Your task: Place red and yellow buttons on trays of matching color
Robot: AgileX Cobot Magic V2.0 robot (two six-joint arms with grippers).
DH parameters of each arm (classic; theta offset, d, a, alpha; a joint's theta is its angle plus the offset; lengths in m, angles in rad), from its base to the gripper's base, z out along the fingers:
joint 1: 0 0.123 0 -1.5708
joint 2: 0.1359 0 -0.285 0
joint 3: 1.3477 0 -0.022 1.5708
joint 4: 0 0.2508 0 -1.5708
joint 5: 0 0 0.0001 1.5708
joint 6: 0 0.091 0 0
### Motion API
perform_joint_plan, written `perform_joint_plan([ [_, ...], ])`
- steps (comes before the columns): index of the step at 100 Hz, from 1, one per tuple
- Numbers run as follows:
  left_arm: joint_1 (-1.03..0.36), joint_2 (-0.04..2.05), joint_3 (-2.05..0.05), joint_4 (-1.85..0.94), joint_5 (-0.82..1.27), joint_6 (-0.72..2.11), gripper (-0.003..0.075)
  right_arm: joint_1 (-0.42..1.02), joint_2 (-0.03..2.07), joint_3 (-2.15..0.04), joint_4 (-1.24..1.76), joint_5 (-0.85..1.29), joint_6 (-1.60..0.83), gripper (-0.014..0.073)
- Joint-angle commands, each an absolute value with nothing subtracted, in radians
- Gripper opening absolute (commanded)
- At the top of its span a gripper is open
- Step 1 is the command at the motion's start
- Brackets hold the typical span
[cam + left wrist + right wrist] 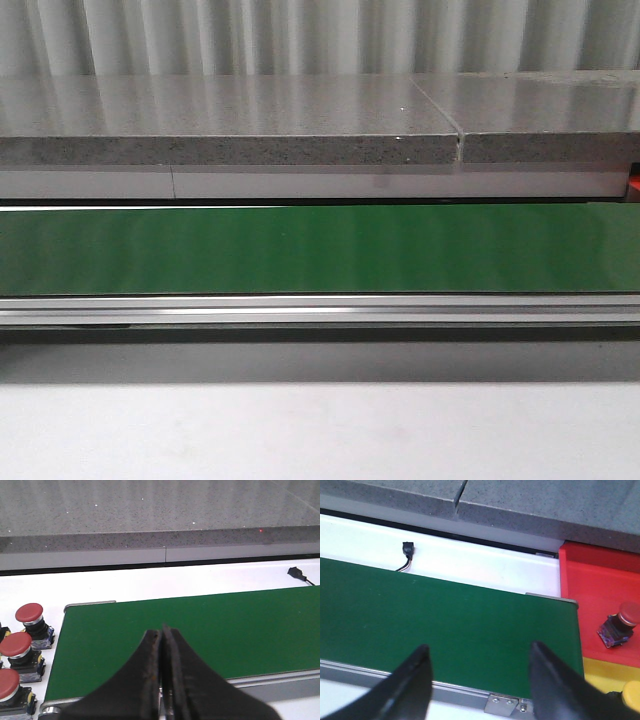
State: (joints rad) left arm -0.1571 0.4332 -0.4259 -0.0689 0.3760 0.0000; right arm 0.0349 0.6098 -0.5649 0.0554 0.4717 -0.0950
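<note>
Left end of the belt: three red buttons (28, 614) sit in a row just off the end of the green conveyor belt (200, 630), untouched. Your left gripper (161, 645) hangs over the belt's near edge with fingers pressed together, holding nothing. If you reach for a button like that, closed fingers will likely knock it over, or shove it into its neighbour, since they stand close.

Mid belt: bare in the front view.

Right end: your right gripper (480, 662) hovers over the belt, fingers spread wide, empty. A red tray (590, 580) lies just past the belt's end with one red button (619, 625) standing upright in it. A yellow tray (605, 670) sits nearer, something yellow at its edge, too cropped to name. The trays touch; a loose release near the seam could land a button on the wrong colour.
</note>
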Motion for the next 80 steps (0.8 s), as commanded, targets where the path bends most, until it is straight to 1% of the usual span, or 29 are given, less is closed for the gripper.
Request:
perform_joint_plan([
  [1,-0.163,0.436,-0.451,-0.077,0.300,-0.007,-0.0020,0.037,0.586,-0.584,0.050,0.388,-0.104,0.0146],
  [10,-0.163,0.436,-0.451,-0.077,0.300,-0.007,-0.0020,0.037,0.585,-0.584,0.050,0.387,-0.104,-0.0041],
  [13,-0.163,0.436,-0.451,-0.077,0.300,-0.007,-0.0020,0.037,0.585,-0.584,0.050,0.387,-0.104,-0.0071],
  [17,-0.163,0.436,-0.451,-0.077,0.300,-0.007,-0.0020,0.037,0.585,-0.584,0.050,0.385,-0.104,-0.0062],
  [80,-0.163,0.436,-0.451,-0.077,0.300,-0.007,-0.0020,0.037,0.585,-0.584,0.050,0.392,-0.104,-0.0067],
])
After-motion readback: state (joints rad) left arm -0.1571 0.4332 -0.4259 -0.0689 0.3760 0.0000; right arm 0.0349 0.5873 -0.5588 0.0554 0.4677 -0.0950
